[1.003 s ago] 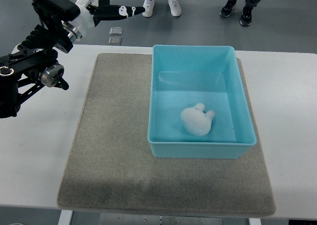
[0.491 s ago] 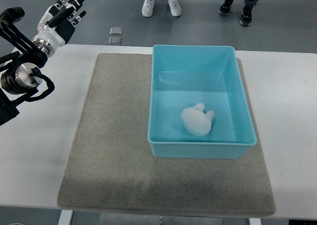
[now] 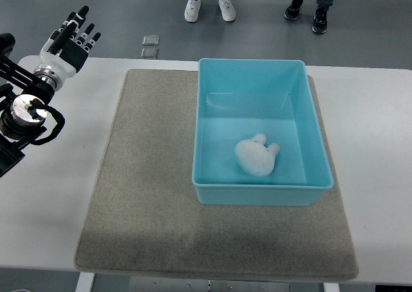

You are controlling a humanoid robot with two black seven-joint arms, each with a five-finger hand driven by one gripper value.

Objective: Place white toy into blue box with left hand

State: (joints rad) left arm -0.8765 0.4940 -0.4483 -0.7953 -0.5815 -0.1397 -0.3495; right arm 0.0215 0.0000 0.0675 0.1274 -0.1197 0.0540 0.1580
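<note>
My fingers [image 3: 77, 23] are spread straight and hold nothing; my left hand [image 3: 67, 41] hangs over the far left corner of the desk [image 3: 373, 118], well apart from everything the task names. The forearm and its wrist joint run back toward the picture's left edge.

The white toy [image 3: 256, 157] lies inside the blue box [image 3: 212, 192], on its floor toward the near wall, a little right of the middle, ears pointing to the far right. The box sits on the grey mat [image 3: 141, 195], toward the mat's right side. So I judge the placing done, and the step in hand is simply getting clear.

To do that well, I would keep the fingers extended and loose so nothing catches, carry the hand away over bare desk and not across the box, and stay high enough to miss the mat's edge. No reaching back in: the toy rests settled and needs no nudge.

Beyond the far edge, the shoes [image 3: 209, 9] of people standing on the floor show; I would swing nothing that way. My right hand is out of view.
</note>
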